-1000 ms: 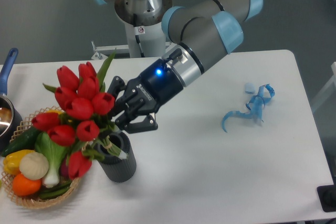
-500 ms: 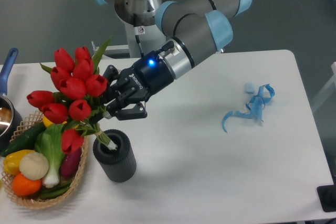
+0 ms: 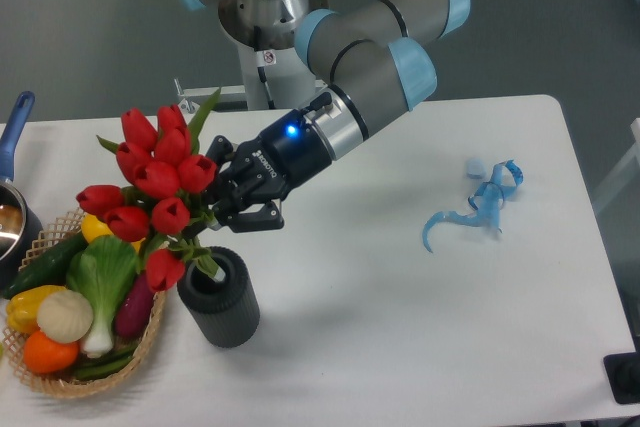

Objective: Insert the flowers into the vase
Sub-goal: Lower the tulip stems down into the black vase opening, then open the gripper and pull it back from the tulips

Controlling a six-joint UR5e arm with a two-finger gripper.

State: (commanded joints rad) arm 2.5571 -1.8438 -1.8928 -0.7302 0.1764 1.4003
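Moved lower, flowers point(image 3: 155, 182) clamped in pincer point(image 3: 222, 215), stems touching vase point(image 3: 220, 297) mouth.

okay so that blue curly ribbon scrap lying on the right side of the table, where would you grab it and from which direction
Probably from straight above. The curly light-blue ribbon scrap lies low on the white table with nothing near it, so a side approach would likely just push it. Its upper right end, where the curls bunch and seem to stand up a little, looks like the best part to pinch; the thin tail at its lower left looks flatter.

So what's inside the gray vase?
The tulip stems' tips poke into the vase's mouth, held by the tool. Deeper inside is dark and hidden.
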